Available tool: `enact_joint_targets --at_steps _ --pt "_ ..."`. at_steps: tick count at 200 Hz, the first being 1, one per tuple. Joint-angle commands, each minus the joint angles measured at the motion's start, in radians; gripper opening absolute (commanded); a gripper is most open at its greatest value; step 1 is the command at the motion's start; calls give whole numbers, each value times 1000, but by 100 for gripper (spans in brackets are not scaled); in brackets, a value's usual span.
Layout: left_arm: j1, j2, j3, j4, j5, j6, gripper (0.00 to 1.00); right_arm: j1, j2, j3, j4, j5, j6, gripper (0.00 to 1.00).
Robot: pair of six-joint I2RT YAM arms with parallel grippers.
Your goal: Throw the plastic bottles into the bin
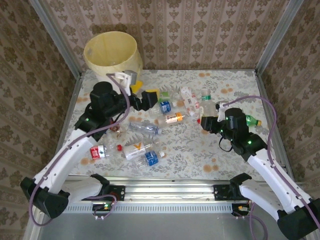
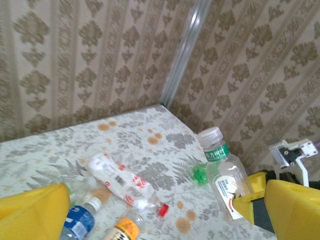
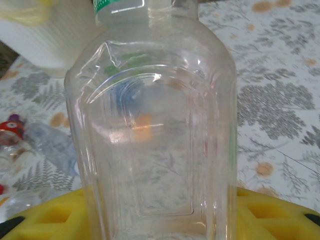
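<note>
In your right gripper (image 3: 160, 222) sits one clear plastic bottle (image 3: 155, 130), jaws half-closed around it. At least ten other bottles (image 1: 145, 127) lie across the table (image 1: 225, 150) (label writing too small to read). The one bin (image 1: 111, 52) stands at the far left corner, and your left gripper (image 1: 145, 92) gapes wide, empty.

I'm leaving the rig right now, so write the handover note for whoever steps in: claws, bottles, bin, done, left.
Left claw: open, empty, over the table near the bin.
Right claw: shut on a clear green-labelled bottle at the table's right side.
Other bottles: scattered across the table's middle.
Done: one bottle gripped; bin contents unclear.
Left: carry it to the bin, then the rest.
</note>
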Motion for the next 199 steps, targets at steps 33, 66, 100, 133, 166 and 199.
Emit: enact_joint_targets --at_steps 33,66,100,133,166,199 --pt "-107 147 88 77 -23 -37 100 100 -43 4 70 33 -49 44" --pt "-128 231 127 110 -15 -78 96 162 -17 15 75 41 -63 44" --pt "-137 312 164 134 14 -135 89 228 8 18 93 70 -69 44" --pt "-154 361 177 145 26 -157 88 272 39 29 97 100 -84 43" --pt "-165 385 175 143 32 -169 86 291 55 38 106 105 -88 43" --pt "-172 403 168 157 41 -188 84 294 60 42 109 105 -87 43"
